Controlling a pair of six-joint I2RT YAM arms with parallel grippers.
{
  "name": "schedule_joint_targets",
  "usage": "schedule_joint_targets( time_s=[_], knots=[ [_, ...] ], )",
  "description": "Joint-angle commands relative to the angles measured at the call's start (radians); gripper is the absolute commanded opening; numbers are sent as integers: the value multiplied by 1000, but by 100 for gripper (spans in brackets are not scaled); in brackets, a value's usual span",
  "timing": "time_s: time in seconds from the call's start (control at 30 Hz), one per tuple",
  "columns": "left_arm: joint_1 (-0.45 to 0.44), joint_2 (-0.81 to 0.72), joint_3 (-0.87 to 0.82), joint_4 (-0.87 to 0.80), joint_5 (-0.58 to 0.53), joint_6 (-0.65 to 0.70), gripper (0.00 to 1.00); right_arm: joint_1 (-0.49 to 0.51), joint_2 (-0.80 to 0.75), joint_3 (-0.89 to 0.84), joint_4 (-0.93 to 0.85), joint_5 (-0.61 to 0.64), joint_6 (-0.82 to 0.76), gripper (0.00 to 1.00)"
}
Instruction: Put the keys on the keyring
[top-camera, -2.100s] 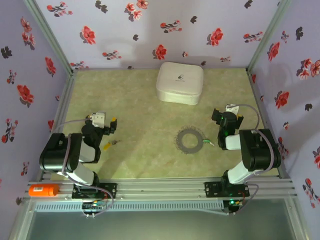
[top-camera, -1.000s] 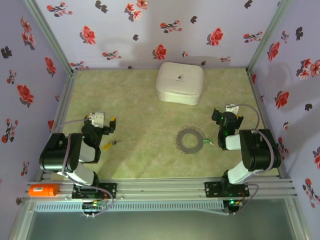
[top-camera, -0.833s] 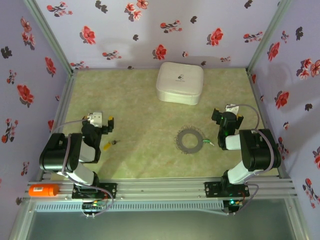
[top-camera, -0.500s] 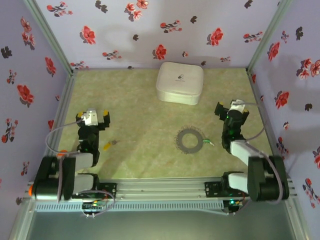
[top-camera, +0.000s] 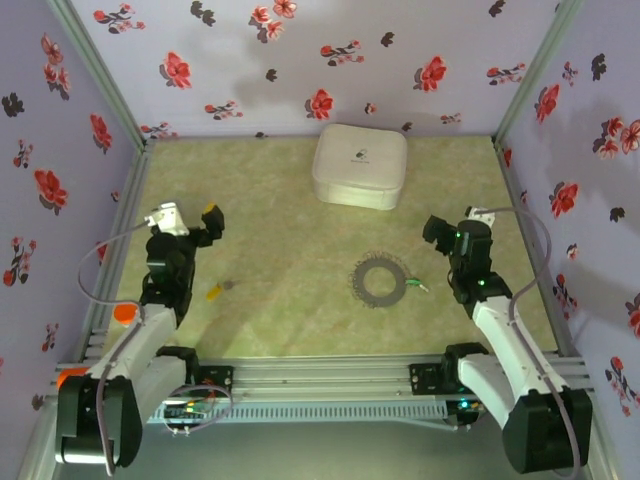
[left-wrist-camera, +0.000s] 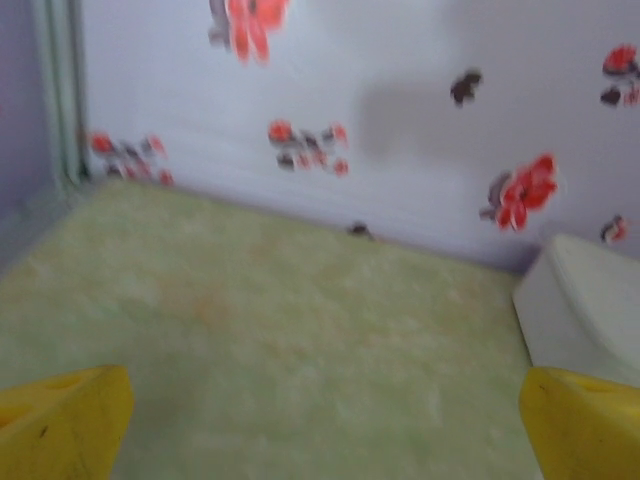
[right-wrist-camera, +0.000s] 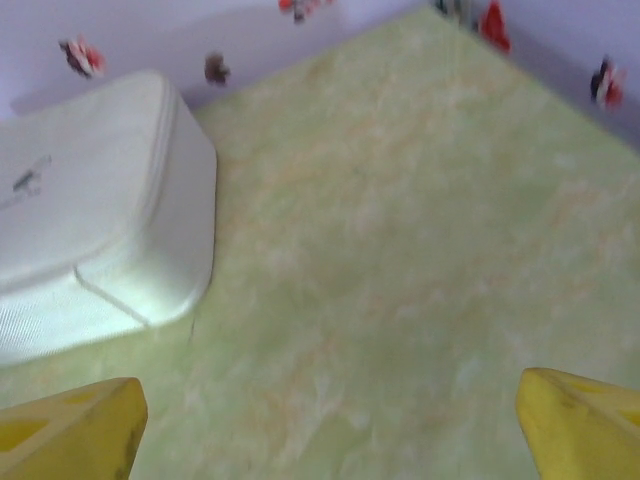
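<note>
The keyring (top-camera: 378, 281), a dark toothed loop, lies flat on the green mat right of centre. A green-headed key (top-camera: 416, 286) rests just right of it. A yellow-orange-headed key (top-camera: 216, 291) lies on the left side of the mat. My left gripper (top-camera: 185, 217) hovers open beyond the yellow key, and its yellow fingertips (left-wrist-camera: 60, 425) frame bare mat around the left gripper (left-wrist-camera: 325, 425). My right gripper (top-camera: 455, 224) is open above and beyond the green key. In the right wrist view the right gripper (right-wrist-camera: 325, 430) has only mat between its fingertips (right-wrist-camera: 580, 425).
A white rounded box (top-camera: 360, 165) stands at the back centre; the white box (right-wrist-camera: 90, 230) lies ahead-left of the right gripper, and the box's edge (left-wrist-camera: 585, 320) is at the right of the left wrist view. Flowered walls (top-camera: 90, 120) enclose three sides. An orange object (top-camera: 75, 378) lies on the front rail.
Both arms have unfolded from their tucked pose and risen. The left gripper moved back and left, away from the yellow key. The right gripper rose. Keys and keyring have not moved.
</note>
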Motion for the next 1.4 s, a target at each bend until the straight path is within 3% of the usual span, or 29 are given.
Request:
schedule_joint_targets(
  time_s=[0.0,0.17,0.27,0.47,0.7,0.83,0.93,1.13,1.37],
  knots=[
    [20,36,24,-59,132,-131,100,26,-41,43,-187,-86,108,94],
    [0,62,96,-186,160,-151,100,119,-40,75,-288,-111,163,89],
    [-62,56,124,-275,148,-166,100,184,-22,104,-372,-108,178,83],
    [-355,83,185,-449,-45,-163,100,308,-16,139,-569,-63,238,72],
    [-749,319,304,-504,-282,-177,100,501,-47,96,-629,-48,413,57],
    [-867,425,355,-487,-319,-260,100,597,-45,79,-629,-17,509,49],
    [-920,468,371,-475,-353,-329,100,658,-41,52,-607,-13,600,44],
    [-971,530,367,-434,-390,-411,100,787,-27,-22,-553,12,806,46],
    [-971,538,322,-365,-417,-438,100,810,2,-86,-420,-18,908,45]
  ],
)
